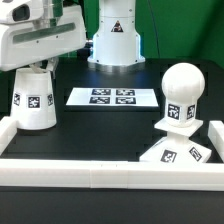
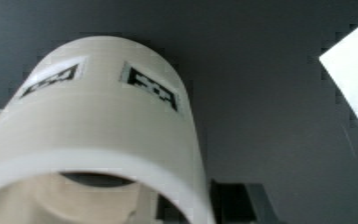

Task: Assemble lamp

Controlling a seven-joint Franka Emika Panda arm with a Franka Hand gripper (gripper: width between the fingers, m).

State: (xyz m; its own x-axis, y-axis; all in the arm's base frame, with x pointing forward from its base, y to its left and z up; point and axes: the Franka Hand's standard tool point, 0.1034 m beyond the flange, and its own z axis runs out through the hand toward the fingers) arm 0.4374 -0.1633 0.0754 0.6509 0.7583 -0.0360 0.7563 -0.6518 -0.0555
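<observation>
At the exterior view's left, shade (image 1: 34, 100) upright on the black table (image 1: 110, 130), narrow end up, wide end down, three black-and-white tags on the side facing the camera. Directly above it, gripper (image 1: 42, 66) reaching down from the white arm, fingertips at the shade's narrow top. Seen from the wrist, shade (image 2: 114, 120) filling much of the picture's left half, close and blurred, two tags side by side on its wall and a dark opening at the near end. One dark finger (image 2: 240, 200) just beside the shade's wall at the picture's edge; other finger hidden. Clenched on the shade.

At the exterior view's right, well apart from the shade, base (image 1: 178, 150) on the table, tags on its sloping faces. On top of it, bulb (image 1: 184, 84) upright on its stem, round head up, two tags on the stem block. Stem touching the base's top; how deep seated, not visible.

Between shade and bulb, further back, marker board (image 1: 110, 97) flat on the table, four tags in a block. Behind that, arm's white pedestal (image 1: 113, 40) against a green backdrop.

Along the near side, white rail (image 1: 110, 176) across the whole width, with shorter white walls at both ends.
</observation>
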